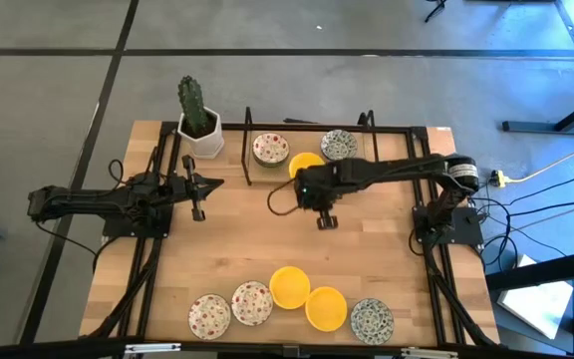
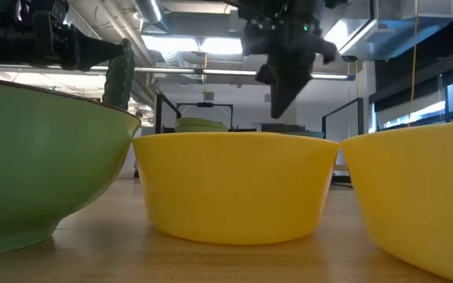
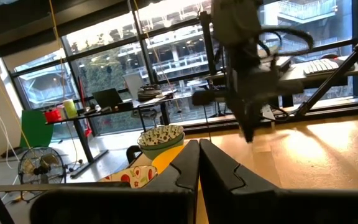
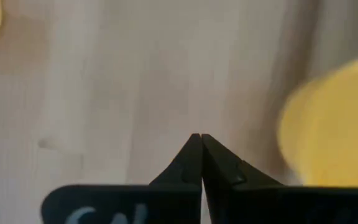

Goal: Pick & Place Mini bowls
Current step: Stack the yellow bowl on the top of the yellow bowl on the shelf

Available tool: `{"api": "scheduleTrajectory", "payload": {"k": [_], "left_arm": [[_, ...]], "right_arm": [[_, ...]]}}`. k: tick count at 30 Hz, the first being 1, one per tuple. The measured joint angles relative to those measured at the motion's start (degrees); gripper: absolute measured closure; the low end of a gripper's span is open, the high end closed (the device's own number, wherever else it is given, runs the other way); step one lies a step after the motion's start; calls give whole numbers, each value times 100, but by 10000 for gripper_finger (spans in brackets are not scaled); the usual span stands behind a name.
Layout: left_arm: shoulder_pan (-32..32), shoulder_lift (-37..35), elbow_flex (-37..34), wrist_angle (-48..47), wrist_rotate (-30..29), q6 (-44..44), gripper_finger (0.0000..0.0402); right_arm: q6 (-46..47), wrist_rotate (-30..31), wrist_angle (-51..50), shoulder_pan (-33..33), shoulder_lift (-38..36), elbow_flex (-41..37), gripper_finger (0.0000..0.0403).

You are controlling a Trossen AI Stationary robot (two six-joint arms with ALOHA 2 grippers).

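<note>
Three stacks of mini bowls sit by the table's far edge: red-speckled (image 1: 270,150), yellow (image 1: 305,165) and blue-green patterned (image 1: 339,145). Several more line the near edge: two red-speckled (image 1: 209,316) (image 1: 252,302), two yellow (image 1: 289,287) (image 1: 326,308) and one blue-green (image 1: 372,319). My right gripper (image 1: 326,221) (image 4: 201,138) hangs shut above bare wood at mid-table, pointing down, holding nothing. One yellow bowl (image 4: 331,124) shows beside it. My left gripper (image 1: 215,182) (image 3: 199,149) is shut and level at the table's left, pointing right, also holding nothing.
A white cactus pot (image 1: 199,128) stands at the far left corner. A black frame (image 1: 248,140) rises around the far bowls. Bare wood (image 1: 257,234) lies between the two bowl groups. In the low view the near bowls (image 2: 230,185) fill the foreground, with my right gripper (image 2: 280,98) above.
</note>
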Motion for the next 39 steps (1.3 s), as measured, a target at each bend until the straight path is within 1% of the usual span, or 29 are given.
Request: {"api": "scheduleTrajectory", "payload": {"k": [6,14,21,39], "left_arm": [[0,0,0,0,0,2,397],[1,0,0,0,-4,2,394],[2,0,0,0,-4,2,398],[0,0,0,2,-7,2,396]], "right_arm": [[-52,29,813,-203,4,-568,400],[-51,15,1311,-509,7,-919,400],[-32,10,1592,-646,7,-933,400],[-49,15,1826,-989,7,-933,400]]}}
